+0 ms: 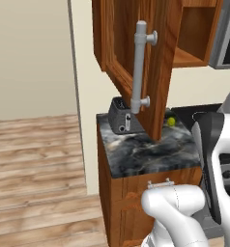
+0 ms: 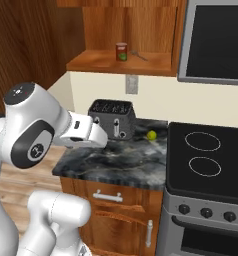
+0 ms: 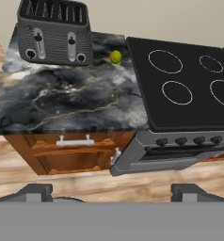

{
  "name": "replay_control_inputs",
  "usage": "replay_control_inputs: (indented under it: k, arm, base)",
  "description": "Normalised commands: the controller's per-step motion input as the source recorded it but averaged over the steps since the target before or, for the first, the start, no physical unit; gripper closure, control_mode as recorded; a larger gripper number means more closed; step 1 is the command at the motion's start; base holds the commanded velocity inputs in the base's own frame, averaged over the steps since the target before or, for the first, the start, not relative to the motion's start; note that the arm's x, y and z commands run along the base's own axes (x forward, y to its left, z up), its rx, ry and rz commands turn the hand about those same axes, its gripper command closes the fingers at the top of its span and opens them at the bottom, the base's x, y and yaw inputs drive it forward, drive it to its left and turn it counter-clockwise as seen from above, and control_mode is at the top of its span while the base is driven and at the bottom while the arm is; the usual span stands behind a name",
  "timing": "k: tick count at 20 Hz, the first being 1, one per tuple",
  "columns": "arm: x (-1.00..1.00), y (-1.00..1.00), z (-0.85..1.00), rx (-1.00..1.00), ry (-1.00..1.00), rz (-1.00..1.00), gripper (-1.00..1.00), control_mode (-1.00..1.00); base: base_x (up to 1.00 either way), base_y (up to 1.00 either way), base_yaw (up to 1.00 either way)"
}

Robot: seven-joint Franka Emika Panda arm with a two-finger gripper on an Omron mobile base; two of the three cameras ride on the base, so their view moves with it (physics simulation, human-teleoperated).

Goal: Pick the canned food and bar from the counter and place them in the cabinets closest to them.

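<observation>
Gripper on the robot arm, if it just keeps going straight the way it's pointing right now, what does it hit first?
Judging from the hand view, the open gripper aims down at the counter's front edge above the drawer. Nothing lies between, so it would probably meet that edge first, though depth is uncertain.

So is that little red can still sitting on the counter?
No, the canned food stands on the open cabinet shelf above the toaster.

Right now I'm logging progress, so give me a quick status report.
Gripper open, holding nothing. Canned food standing on the open cabinet shelf. Counter holds toaster and small green fruit. Cabinet door swung open.
</observation>
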Motion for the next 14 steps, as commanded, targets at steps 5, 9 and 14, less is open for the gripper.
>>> replay_control_inputs:
  k: [5,9,14]
  arm:
    - [0.0,0.0,0.0,0.0,0.0,0.0,-1.0,1.0]
    - [0.0,0.0,0.0,0.0,0.0,0.0,-1.0,1.0]
    - [0.0,0.0,0.0,0.0,0.0,0.0,-1.0,1.0]
  base:
    - [-0.11,0.0,0.0]
    - [0.0,-0.02,0.0]
    - [-0.04,-0.22,0.0]
